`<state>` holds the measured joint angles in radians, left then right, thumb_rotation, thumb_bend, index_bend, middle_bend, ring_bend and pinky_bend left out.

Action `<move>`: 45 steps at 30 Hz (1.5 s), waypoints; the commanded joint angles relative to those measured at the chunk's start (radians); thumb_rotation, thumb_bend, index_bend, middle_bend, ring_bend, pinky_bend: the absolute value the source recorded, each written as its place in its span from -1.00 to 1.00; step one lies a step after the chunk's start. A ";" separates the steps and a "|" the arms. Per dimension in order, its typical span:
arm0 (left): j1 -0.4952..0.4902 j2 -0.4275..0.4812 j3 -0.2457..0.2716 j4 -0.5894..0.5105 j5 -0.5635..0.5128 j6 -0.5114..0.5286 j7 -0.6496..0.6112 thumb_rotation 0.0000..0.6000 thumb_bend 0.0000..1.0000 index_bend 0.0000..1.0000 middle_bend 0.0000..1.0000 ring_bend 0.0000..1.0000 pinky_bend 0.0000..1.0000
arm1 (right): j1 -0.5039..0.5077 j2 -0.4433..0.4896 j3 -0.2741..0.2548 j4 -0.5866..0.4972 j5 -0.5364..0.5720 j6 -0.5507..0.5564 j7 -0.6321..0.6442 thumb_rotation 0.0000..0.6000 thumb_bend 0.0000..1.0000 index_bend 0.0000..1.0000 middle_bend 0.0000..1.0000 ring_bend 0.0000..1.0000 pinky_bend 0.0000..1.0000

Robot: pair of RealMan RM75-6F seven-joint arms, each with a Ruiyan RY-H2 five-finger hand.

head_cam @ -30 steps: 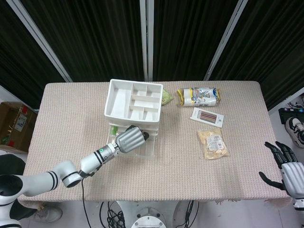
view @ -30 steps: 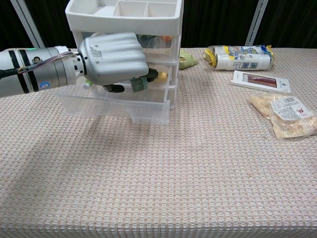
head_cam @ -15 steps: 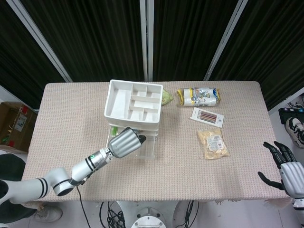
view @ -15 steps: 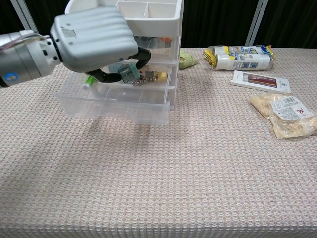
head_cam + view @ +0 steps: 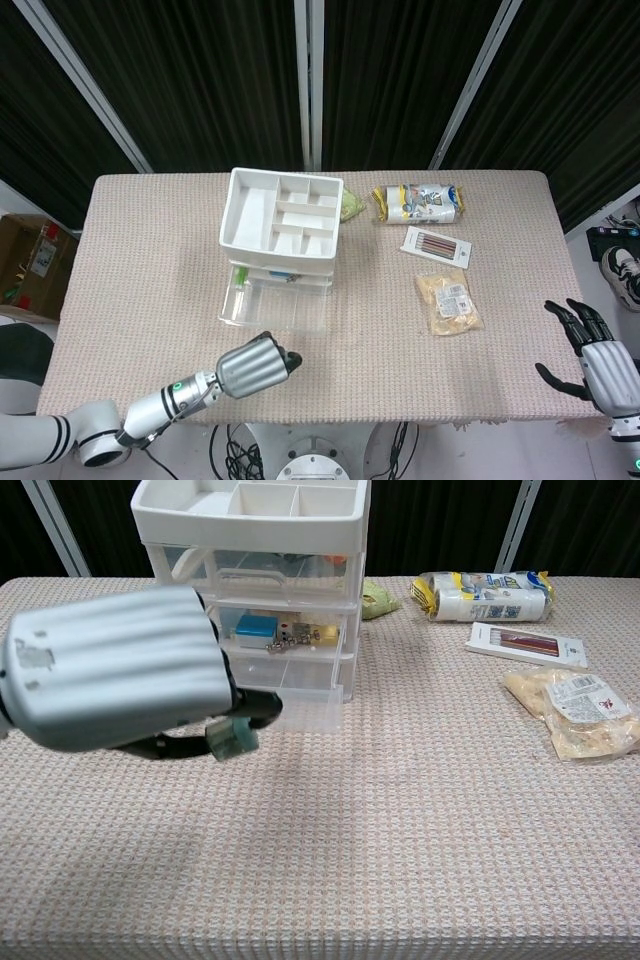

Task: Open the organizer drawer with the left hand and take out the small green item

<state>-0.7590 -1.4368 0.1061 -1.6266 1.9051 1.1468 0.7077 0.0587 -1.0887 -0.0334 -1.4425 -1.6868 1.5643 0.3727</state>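
The white organizer (image 5: 283,225) stands at the table's middle back, its lowest clear drawer (image 5: 275,306) pulled out toward me. My left hand (image 5: 255,365) hovers in front of that drawer, near the table's front edge. In the chest view this left hand (image 5: 115,685) fills the left side and pinches the small green item (image 5: 232,737) under its fingers, above the cloth. The organizer (image 5: 255,540) and part of the open drawer (image 5: 305,685) show behind it. My right hand (image 5: 598,345) hangs off the table's right edge, fingers spread, holding nothing.
Right of the organizer lie a yellow-white packet (image 5: 420,203), a flat box of sticks (image 5: 437,245) and a bag of snacks (image 5: 449,300). A green pouch (image 5: 350,205) sits against the organizer's right side. A cardboard box (image 5: 30,260) stands on the floor at left.
My left hand has lifted out of the open drawer with the small green item and drawn back toward the table's front edge. The drawer stays open. The right hand barely moved.
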 commanded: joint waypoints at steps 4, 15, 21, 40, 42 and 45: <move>0.006 -0.088 0.002 0.044 -0.008 -0.070 -0.003 1.00 -0.37 -0.09 0.67 0.86 1.00 | 0.001 0.004 -0.003 -0.010 -0.004 0.002 -0.009 1.00 -0.64 -1.00 -0.70 -1.00 -0.87; 0.052 -0.097 -0.067 0.058 -0.001 0.065 -0.031 1.00 -0.68 -0.62 0.53 0.83 1.00 | -0.005 0.008 -0.003 -0.007 0.002 0.009 -0.003 1.00 -0.64 -1.00 -0.70 -1.00 -0.87; 0.174 0.013 -0.161 -0.014 -0.080 0.327 -0.130 1.00 -0.74 -0.62 0.49 0.76 1.00 | -0.004 0.011 -0.005 0.001 -0.001 0.009 0.005 1.00 -0.65 -1.00 -0.70 -1.00 -0.87; 0.593 0.315 -0.105 -0.040 -0.592 0.412 -0.590 1.00 -0.85 -0.43 -0.22 -0.32 -0.30 | 0.009 -0.024 0.016 0.047 -0.016 0.039 -0.015 1.00 -0.65 -1.00 -0.98 -1.00 -0.97; 0.628 0.296 -0.078 -0.025 -0.545 0.454 -0.580 1.00 -0.85 -0.43 -0.23 -0.35 -0.34 | 0.009 -0.036 0.017 0.052 -0.014 0.038 -0.027 1.00 -0.64 -1.00 -0.98 -1.00 -0.98; 0.669 0.282 -0.051 -0.027 -0.507 0.492 -0.563 1.00 -0.85 -0.43 -0.32 -0.45 -0.46 | 0.009 -0.048 0.020 0.056 -0.002 0.028 -0.063 1.00 -0.64 -1.00 -0.98 -1.00 -0.98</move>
<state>-0.1259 -1.1400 0.0259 -1.6563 1.3666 1.6033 0.1353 0.0679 -1.1302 -0.0161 -1.3895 -1.6957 1.5976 0.3270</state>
